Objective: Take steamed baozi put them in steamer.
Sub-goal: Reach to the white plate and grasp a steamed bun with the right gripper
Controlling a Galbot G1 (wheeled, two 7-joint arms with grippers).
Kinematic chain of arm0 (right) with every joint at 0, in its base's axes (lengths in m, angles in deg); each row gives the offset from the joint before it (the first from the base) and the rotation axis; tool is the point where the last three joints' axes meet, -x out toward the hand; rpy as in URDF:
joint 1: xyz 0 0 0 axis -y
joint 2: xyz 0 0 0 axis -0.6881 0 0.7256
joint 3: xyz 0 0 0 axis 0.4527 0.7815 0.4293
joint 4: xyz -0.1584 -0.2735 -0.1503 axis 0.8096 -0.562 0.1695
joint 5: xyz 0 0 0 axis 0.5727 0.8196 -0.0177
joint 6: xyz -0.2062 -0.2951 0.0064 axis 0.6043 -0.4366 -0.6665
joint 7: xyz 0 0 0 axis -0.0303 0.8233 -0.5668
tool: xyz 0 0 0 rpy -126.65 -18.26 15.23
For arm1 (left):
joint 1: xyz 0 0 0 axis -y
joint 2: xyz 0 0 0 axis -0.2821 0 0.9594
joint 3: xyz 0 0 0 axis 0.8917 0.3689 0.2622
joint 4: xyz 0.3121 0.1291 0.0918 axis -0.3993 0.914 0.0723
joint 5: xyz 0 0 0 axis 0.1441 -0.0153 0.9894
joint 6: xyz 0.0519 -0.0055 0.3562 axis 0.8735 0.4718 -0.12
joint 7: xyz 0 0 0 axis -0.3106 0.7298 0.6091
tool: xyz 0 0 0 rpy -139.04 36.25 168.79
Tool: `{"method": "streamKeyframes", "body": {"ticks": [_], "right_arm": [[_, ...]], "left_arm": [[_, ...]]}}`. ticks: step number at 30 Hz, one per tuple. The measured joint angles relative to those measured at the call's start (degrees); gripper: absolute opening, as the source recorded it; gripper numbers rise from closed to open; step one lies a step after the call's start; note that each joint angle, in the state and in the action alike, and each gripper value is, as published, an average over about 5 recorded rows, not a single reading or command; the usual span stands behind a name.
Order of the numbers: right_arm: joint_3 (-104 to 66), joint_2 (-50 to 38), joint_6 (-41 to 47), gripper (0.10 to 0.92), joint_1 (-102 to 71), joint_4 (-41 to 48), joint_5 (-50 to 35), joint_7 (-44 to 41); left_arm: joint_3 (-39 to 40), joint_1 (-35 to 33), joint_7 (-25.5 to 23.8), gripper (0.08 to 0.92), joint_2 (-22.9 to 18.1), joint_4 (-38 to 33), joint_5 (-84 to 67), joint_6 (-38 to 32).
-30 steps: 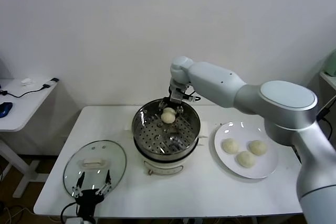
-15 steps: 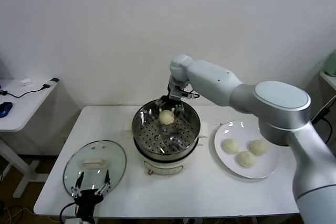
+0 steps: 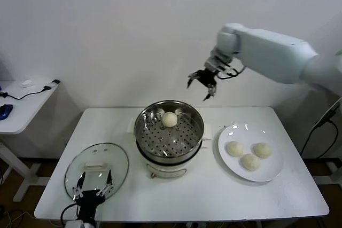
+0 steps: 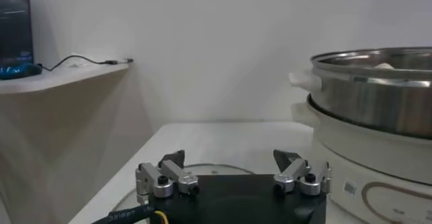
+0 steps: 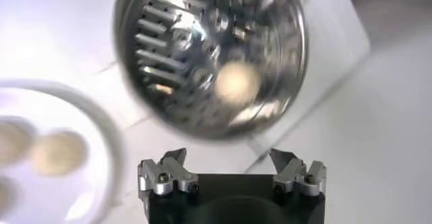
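One cream-white baozi [image 3: 169, 119] lies on the perforated tray at the far side of the shiny steamer [image 3: 147, 132]; it shows in the right wrist view too [image 5: 236, 84]. Three more baozi [image 3: 249, 161] lie on the white plate [image 3: 273, 171] to the steamer's right. My right gripper [image 3: 202, 83] is open and empty, high in the air above and to the right of the steamer. In its wrist view [image 5: 228, 156] it looks down on the steamer [image 5: 142, 63]. My left gripper [image 3: 94, 182] is open and empty, parked at the table's front left over the lid.
A round glass lid [image 3: 115, 159] with a white handle lies flat to the steamer's left. The steamer's wall [image 4: 378, 104] fills the left wrist view's side. A side desk [image 3: 21, 108] with cables stands off to the left. The white wall is close behind.
My right gripper has let go of the baozi in the steamer, risen well above it and swung to the right. The baozi stays on the tray. The left arm has not moved.
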State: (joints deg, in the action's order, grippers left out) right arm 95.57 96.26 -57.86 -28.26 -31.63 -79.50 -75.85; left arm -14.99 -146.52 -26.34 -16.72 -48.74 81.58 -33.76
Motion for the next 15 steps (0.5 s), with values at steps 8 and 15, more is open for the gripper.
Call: {"method": "streamKeyframes", "body": {"ticks": [8,15], "right_arm": [[4.8,-10.4,13.4,0.823,-1.0,-7.5,-3.8,2.9],[3.7,-14.2,20.6,0.823,-7.2,-9.2,-3.9,5.5]], "left_arm": [[-0.8,0.2,0.1,0.823,0.3,0.1,0.0,-0.3],[-1.4,0.0,0.4,0.823,0.3,0.8,0.0,-0.8]]}}
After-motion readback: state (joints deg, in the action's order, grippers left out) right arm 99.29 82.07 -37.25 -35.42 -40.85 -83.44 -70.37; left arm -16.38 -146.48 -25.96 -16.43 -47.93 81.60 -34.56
